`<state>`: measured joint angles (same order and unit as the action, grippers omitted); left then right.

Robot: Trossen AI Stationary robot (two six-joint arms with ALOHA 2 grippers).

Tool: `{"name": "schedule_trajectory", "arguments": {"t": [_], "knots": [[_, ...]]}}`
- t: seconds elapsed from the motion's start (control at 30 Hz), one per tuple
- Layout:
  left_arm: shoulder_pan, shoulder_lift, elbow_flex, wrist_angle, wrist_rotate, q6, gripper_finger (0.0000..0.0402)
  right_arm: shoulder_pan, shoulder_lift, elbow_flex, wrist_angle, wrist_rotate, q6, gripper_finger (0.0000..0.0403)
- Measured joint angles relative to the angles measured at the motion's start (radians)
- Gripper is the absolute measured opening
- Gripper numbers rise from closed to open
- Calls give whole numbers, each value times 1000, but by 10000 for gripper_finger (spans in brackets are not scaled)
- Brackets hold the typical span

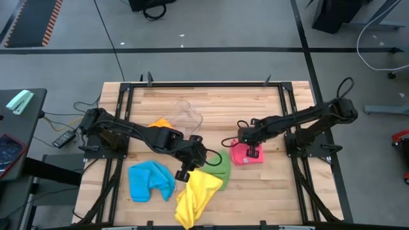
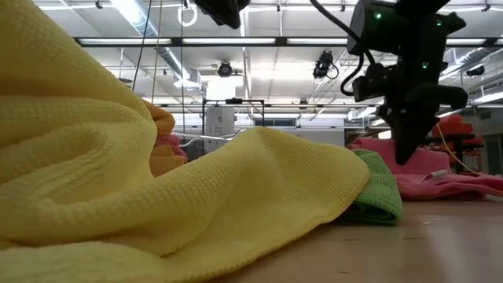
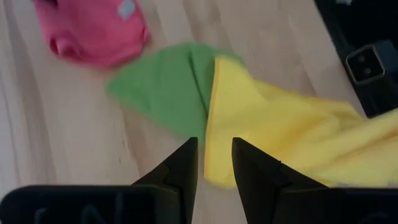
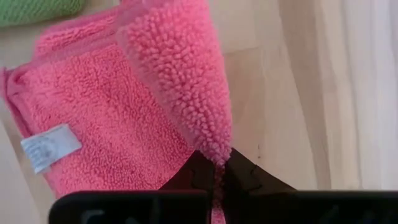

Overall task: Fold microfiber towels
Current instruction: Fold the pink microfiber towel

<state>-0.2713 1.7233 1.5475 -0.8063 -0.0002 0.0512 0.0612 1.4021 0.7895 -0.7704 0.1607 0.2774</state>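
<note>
Right wrist view, fluffy pink towel (image 4: 124, 124) with white tag, edge pinched in closed right end effector (image 4: 219, 171), left end effector (image 3: 214, 162) parted over yellow towel (image 3: 273, 137) overlapping green towel (image 3: 165, 90), blue towel (image 1: 150, 180) on wooden surface (image 1: 268, 185).

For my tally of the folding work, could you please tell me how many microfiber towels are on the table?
At least 6: orange towel and a pink towel by the clear tub, blue towel front left, yellow towel front centre, green towel beside it, another pink towel right. The pink one by the tub is mostly hidden.

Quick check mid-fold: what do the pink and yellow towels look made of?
Pink towel: looks like plush microfiber, with a fuzzy looped pile on the lifted corner and a sewn white tag. Yellow towel: soft cloth with a finer waffle-like grid texture, matte, draping in loose folds.
</note>
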Motion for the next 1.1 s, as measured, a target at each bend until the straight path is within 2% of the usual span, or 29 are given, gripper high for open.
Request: {"name": "schedule_trajectory", "arguments": {"t": [0.23,0.4,0.5,0.63,0.7,0.83,0.97,1.1], "knots": [[5,94,-1,165,-11,171,106,51,-1,0,-3,26,40,18],[14,125,-28,243,9,253,89,55,-1,1,-17,24,34,18],[42,95,-135,387,60,255,73,56,-1,1,-17,22,33,18],[73,71,-330,663,60,248,53,55,-1,1,-3,22,28,18],[81,73,-421,830,38,243,43,55,-1,1,11,22,28,18],[93,108,-552,1190,-75,198,27,55,-1,0,55,22,52,18],[111,191,-587,1422,-102,77,15,55,-1,0,97,18,95,18],[120,317,-524,1463,-102,9,11,50,-1,0,155,39,116,18]]}}
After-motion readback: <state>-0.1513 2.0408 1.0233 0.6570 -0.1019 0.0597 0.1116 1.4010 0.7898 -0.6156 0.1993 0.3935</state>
